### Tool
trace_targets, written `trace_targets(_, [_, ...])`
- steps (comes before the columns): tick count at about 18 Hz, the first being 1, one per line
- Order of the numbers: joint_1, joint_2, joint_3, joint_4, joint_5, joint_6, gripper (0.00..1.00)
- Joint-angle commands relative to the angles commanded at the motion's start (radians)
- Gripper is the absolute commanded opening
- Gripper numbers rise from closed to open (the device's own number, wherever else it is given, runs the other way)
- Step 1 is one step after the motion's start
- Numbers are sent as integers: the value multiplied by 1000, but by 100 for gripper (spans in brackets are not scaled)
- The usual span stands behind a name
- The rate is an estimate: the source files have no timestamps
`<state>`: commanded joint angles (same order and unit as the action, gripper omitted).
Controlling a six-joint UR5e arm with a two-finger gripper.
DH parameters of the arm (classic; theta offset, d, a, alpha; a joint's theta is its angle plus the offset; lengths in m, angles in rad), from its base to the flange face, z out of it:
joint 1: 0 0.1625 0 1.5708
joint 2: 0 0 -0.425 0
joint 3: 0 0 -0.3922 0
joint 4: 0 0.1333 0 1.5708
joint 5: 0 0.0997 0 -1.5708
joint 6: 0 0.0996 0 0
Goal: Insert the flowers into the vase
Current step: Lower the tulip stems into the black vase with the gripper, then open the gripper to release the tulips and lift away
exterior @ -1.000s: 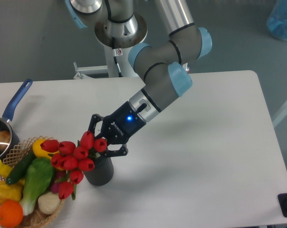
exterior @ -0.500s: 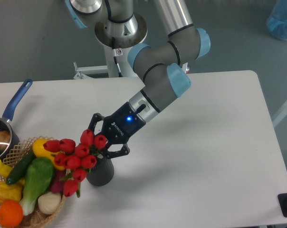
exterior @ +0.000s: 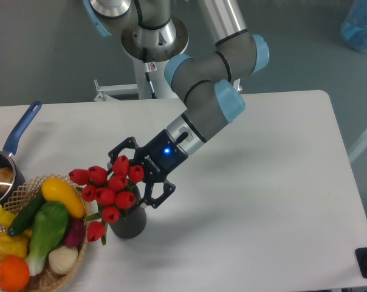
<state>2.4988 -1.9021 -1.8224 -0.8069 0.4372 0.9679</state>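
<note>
We see the flowers [exterior: 109, 191] sitting in the vase [exterior: 129, 222] — heads leaning toward the wicker basket [exterior: 62, 271]. Our pincer [exterior: 138, 176] is spread wide beside the vase — gripping nothing.

Even, diffuse overhead lighting; image sharp. Soft shadow falls on the table [exterior: 281, 182] right of the gripper [exterior: 140, 176]; no glare.
</note>
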Motion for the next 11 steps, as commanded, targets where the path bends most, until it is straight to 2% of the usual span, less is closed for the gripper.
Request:
trace_targets(8, [46, 46, -3, 0, 9, 0, 100])
trace_targets(11, [67, 86, -3, 0, 82, 0, 100])
